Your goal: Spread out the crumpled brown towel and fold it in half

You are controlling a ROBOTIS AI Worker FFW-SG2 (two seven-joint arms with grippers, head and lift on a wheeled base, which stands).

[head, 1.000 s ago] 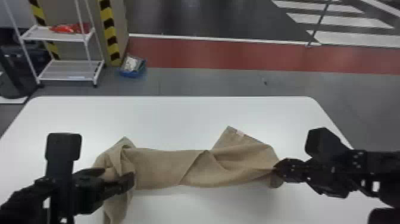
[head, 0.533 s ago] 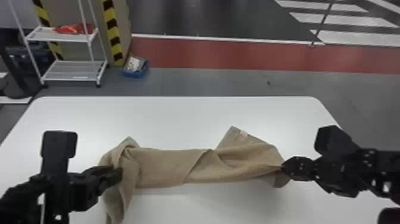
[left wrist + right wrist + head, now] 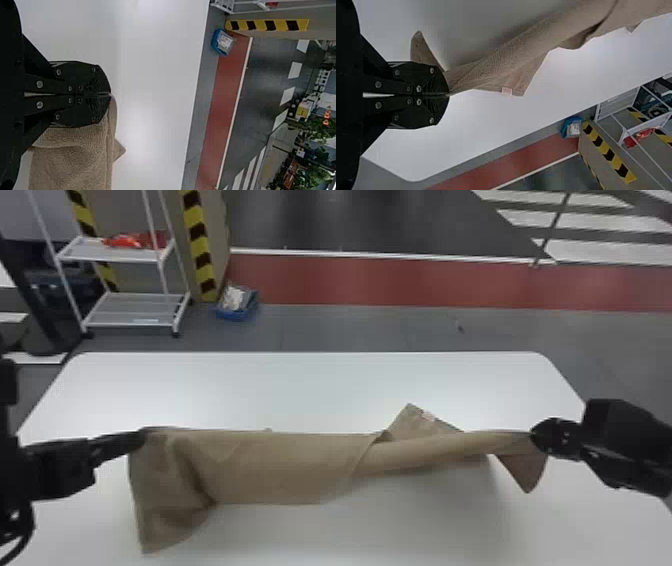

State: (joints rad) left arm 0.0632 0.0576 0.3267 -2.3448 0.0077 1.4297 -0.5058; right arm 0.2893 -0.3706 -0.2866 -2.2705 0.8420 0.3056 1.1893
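Left pincer [image 3: 110,94] and right pincer [image 3: 449,95], each shut on the brown towel [image 3: 285,467], stretching it left to right.
Near left, cloth droops over the desk [image 3: 320,390]; farther right, a tagged corner [image 3: 411,421] sticks out (rather askew). Spreading looks partly done: bunched depth needs opening, then folding.

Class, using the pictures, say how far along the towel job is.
Done: the left end effector and right end effector both grip the towel.
In hand: apparently spreading it; it is stretched between them, bunched narrow towards the right one, with a corner dangling.
Remaining, it seems: laying it flat, then folding it in half.
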